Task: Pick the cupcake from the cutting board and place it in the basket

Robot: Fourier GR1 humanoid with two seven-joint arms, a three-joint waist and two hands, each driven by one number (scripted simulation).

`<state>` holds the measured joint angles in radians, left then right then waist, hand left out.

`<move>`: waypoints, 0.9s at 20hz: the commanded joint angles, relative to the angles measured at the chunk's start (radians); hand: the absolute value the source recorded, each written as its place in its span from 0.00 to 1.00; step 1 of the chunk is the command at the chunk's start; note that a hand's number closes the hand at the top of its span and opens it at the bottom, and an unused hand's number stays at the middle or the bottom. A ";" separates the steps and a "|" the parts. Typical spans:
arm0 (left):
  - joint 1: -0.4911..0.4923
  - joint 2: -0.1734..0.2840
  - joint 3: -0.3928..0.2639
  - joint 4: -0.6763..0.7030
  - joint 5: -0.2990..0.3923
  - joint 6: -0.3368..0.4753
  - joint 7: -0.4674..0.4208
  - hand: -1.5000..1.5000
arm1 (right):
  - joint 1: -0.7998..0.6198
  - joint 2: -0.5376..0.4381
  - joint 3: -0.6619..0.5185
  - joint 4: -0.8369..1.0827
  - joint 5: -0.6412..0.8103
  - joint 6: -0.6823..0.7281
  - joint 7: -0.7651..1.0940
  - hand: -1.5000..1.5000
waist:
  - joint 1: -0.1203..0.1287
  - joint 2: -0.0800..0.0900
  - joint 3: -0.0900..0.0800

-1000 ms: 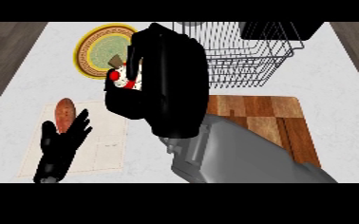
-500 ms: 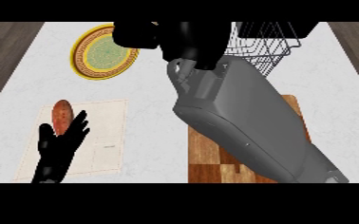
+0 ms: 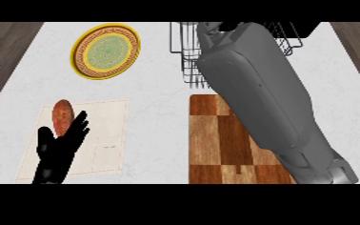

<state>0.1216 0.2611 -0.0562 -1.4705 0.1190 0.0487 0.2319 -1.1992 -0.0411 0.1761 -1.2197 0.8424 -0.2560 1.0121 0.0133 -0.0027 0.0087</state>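
Note:
The wooden cutting board (image 3: 211, 138) lies at the front right with no cupcake on its visible part. I cannot see the cupcake anywhere. My grey right forearm (image 3: 260, 90) stretches from the lower right across the board and over the black wire basket (image 3: 184, 62) at the back. Only a dark sliver of my right hand (image 3: 226, 26) shows at the picture's top edge above the basket. The forearm hides most of the basket's inside. At the lower left, my left hand (image 3: 56, 155) rests open, fingers up.
A yellow patterned plate (image 3: 105, 51) sits at the back left. A brown potato (image 3: 62, 117) lies on a pale mat (image 3: 105, 138) just beyond my left hand. White counter lies between the mat and the board.
My right arm has swung from beside the plate to the right and farther back, over the basket. The cupcake seen in that hand a second ago no longer shows. The left hand stayed put.

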 commanded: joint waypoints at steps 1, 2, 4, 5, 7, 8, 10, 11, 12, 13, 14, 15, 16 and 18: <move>-0.003 -0.029 -0.018 0.076 -0.014 0.006 0.033 0.50 | 0.005 -0.025 -0.079 0.107 -0.051 -0.041 -0.106 1.00 | 0.001 0.010 -0.009; 0.003 -0.010 0.006 0.087 0.002 -0.019 0.011 0.50 | 0.028 0.004 -0.067 0.095 -0.033 -0.062 -0.087 1.00 | -0.002 0.007 -0.009; -0.022 -0.005 -0.009 0.045 -0.012 -0.007 0.076 0.50 | 0.013 -0.019 -0.126 0.184 -0.073 -0.098 -0.175 1.00 | 0.004 0.010 -0.009; -0.008 -0.012 0.007 0.089 -0.018 -0.007 0.010 0.50 | 0.056 0.003 -0.119 0.117 -0.081 -0.089 -0.140 1.00 | -0.006 0.006 -0.009; 0.001 -0.021 -0.019 0.032 -0.009 -0.011 0.070 0.50 | 0.081 0.039 -0.158 0.159 -0.105 -0.224 -0.195 1.00 | 0.006 0.010 -0.008; 0.011 -0.029 -0.004 0.040 -0.010 0.006 0.055 0.50 | 0.119 0.021 -0.178 0.138 -0.134 -0.192 -0.219 1.00 | -0.003 0.007 -0.008; -0.035 -0.025 0.012 0.099 -0.010 -0.007 0.040 0.50 | 0.103 0.027 -0.199 0.192 -0.166 -0.200 -0.285 1.00 | -0.002 0.009 -0.009; -0.001 -0.001 0.038 0.122 0.009 -0.046 -0.019 0.50 | 0.142 0.032 -0.192 0.214 -0.158 -0.229 -0.327 1.00 | 0.001 0.010 -0.009; 0.026 -0.013 0.001 0.020 -0.008 -0.023 0.054 0.50 | 0.113 0.040 -0.198 0.235 -0.178 -0.227 -0.324 1.00 | 0.006 0.007 -0.009; -0.028 -0.025 0.006 0.046 -0.022 0.005 0.075 0.50 | 0.154 0.031 -0.214 0.245 -0.190 -0.242 -0.384 1.00 | 0.000 0.008 -0.008; 0.000 -0.024 0.007 0.098 -0.001 -0.042 0.021 0.50 | 0.140 0.016 -0.228 0.269 -0.203 -0.235 -0.409 1.00 | 0.002 0.010 -0.009; 0.027 -0.043 -0.029 0.004 -0.039 0.006 0.077 0.50 | 0.143 0.023 -0.220 0.254 -0.189 -0.247 -0.401 1.00 | 0.001 0.006 -0.008; -0.032 -0.035 0.003 0.058 -0.035 0.005 0.063 0.50 | 0.161 0.010 -0.239 0.271 -0.221 -0.228 -0.435 1.00 | -0.003 0.007 -0.009; 0.058 -0.029 -0.003 0.021 -0.030 -0.021 0.020 0.50 | 0.182 0.006 -0.247 0.292 -0.232 -0.251 -0.504 1.00 | 0.003 0.006 -0.009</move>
<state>0.1146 0.2391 -0.0494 -1.4753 0.0953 0.0408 0.2540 -1.0515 -0.0265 -0.0478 -0.9595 0.6417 -0.4860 0.6005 0.0157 -0.0006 0.0105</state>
